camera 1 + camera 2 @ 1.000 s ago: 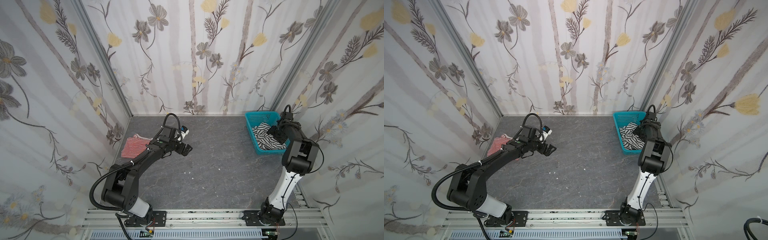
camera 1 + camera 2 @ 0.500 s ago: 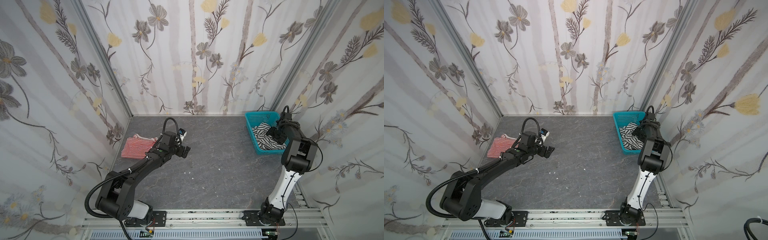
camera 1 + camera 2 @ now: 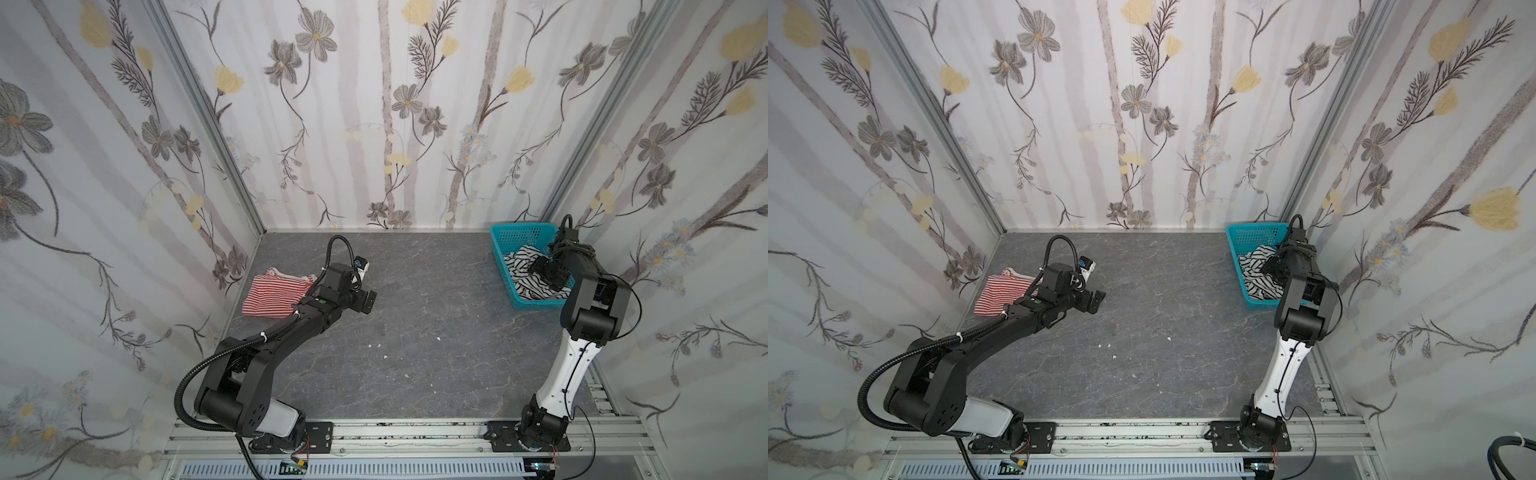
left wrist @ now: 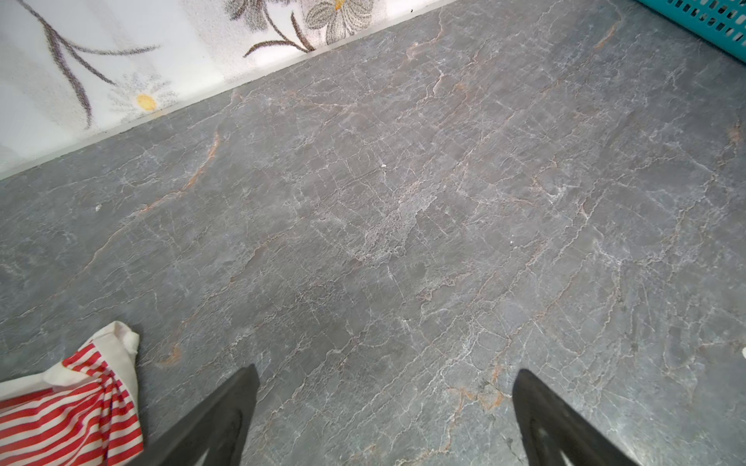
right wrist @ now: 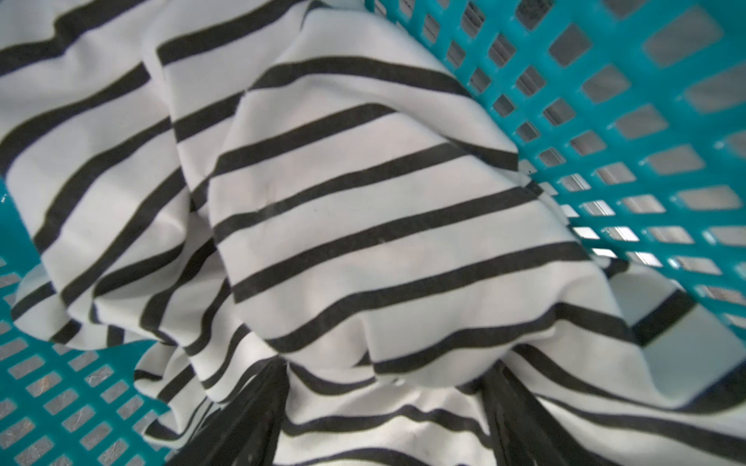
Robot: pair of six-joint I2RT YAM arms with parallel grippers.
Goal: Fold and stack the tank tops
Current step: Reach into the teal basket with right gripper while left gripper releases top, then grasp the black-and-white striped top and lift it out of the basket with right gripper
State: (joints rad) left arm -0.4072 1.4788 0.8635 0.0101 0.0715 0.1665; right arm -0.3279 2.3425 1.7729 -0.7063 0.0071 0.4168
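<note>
The red-and-white tank top [image 3: 272, 293] [image 3: 1000, 295] lies flat near the left wall; its white-trimmed corner [image 4: 68, 411] shows in the left wrist view. Just to its right, my left gripper [image 3: 368, 301] [image 3: 1096, 301] [image 4: 386, 369] hangs open over bare table, holding nothing. The black-and-white tank top [image 3: 523, 266] [image 3: 1256, 266] [image 5: 363, 201] lies crumpled in the teal basket [image 3: 521, 237] [image 3: 1254, 235] [image 5: 646, 121]. My right gripper [image 3: 544, 270] [image 3: 1273, 266] [image 5: 391, 365] reaches down into it. Its jaws stand apart, pressed into the cloth, with a mound of fabric between them.
The grey marbled table [image 3: 415, 332] is walled by flowered panels on three sides. The basket stands at the back right corner, and its edge [image 4: 710, 20] also shows in the left wrist view. A few small white scraps [image 3: 376, 345] lie mid-table. Both arm bases sit on the front rail.
My left arm has sunk lower and drawn off the red-and-white tank top, which now shows more fully. The right gripper has stayed in the basket, its jaws narrowing slightly.
</note>
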